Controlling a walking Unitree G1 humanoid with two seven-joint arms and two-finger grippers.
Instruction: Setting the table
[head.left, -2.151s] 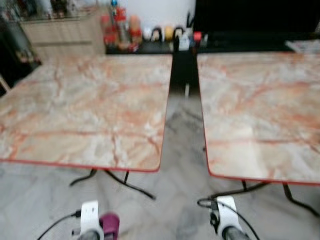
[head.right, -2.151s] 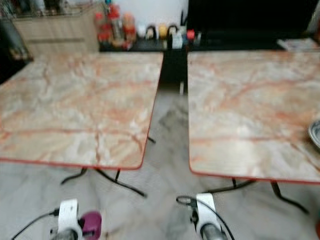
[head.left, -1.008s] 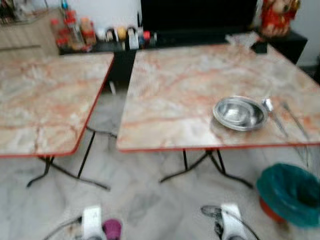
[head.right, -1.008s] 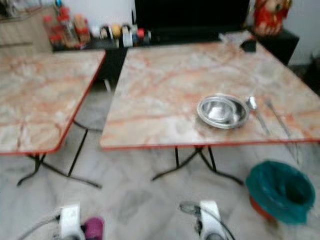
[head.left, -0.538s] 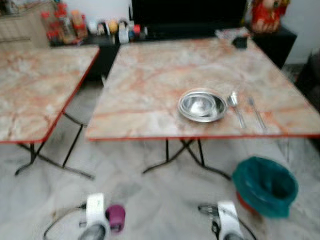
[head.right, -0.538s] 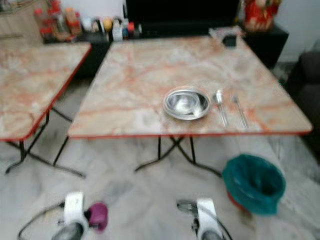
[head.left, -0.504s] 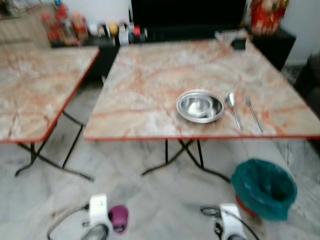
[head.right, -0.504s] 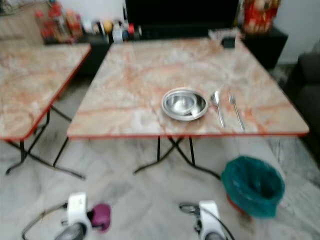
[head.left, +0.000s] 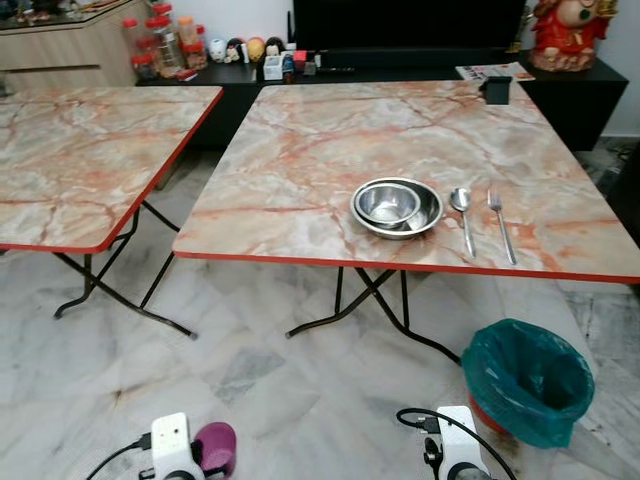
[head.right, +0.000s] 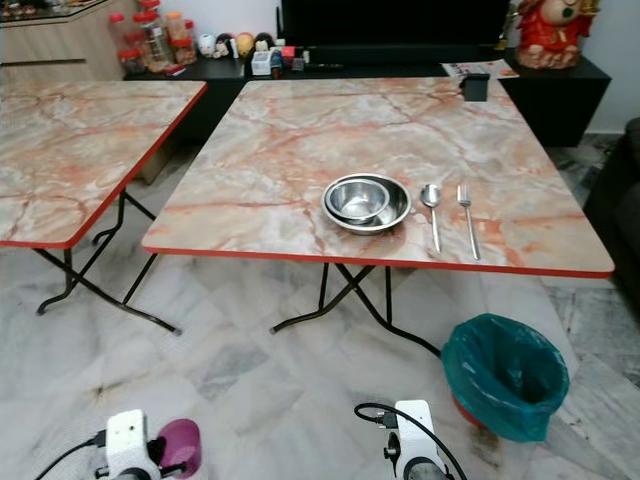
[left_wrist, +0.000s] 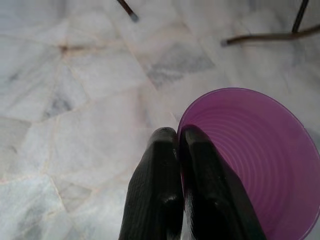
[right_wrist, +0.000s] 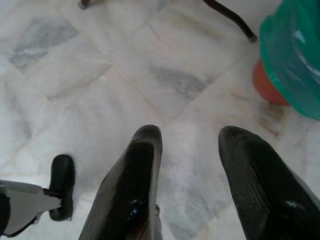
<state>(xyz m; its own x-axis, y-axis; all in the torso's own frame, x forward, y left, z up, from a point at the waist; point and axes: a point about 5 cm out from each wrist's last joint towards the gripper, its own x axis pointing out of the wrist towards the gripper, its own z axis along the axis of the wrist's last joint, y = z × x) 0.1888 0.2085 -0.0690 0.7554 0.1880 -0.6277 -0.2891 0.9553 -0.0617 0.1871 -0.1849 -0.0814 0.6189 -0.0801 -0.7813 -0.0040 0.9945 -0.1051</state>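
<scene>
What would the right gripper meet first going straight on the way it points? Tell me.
Probably the marble floor. The right gripper, fingers open and empty, points down at bare tiles; the green-lined bin sits off to one side, though depth is unclear.

Purple plastic cup (left_wrist: 250, 160), ribbed inside, rim pinched, bottom left of head view. Steel bowls (head.left: 396, 207), nested, frame centre-right on marble table (head.left: 300, 170) near front edge; spoon (head.left: 462, 215), then fork (head.left: 501, 224) just right, parallel

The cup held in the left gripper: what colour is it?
Purple cup, pinched at its rim by the left gripper; clearest in the left wrist view.
</scene>
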